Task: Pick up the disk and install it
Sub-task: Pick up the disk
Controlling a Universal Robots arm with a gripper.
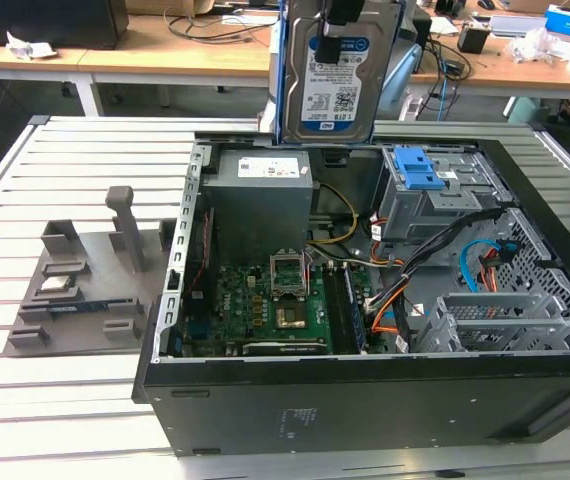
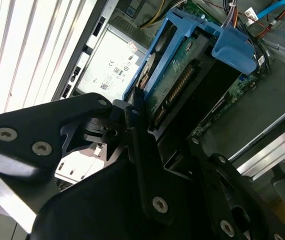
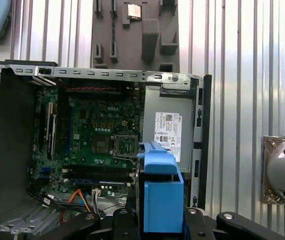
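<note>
Hand [image 2: 135, 107]: pressed onto the disk, pinching one blue-bracketed end, as the second wrist view shows.
Disk [image 1: 337, 80]: upright with its label facing the camera, at top centre of the exterior view, held in the air above the case.
Computer case [image 1: 365, 395]: open, lying on the bench [image 1: 65, 400], centre of the frame.
Power supply [image 1: 262, 195]: inside the case, just below the disk in the frame.
Drive cage [image 1: 435, 205]: inside the case, right of centre, with a blue latch on top.
Grey fixture [image 1: 85, 275]: on the bench, left of the case.
</note>
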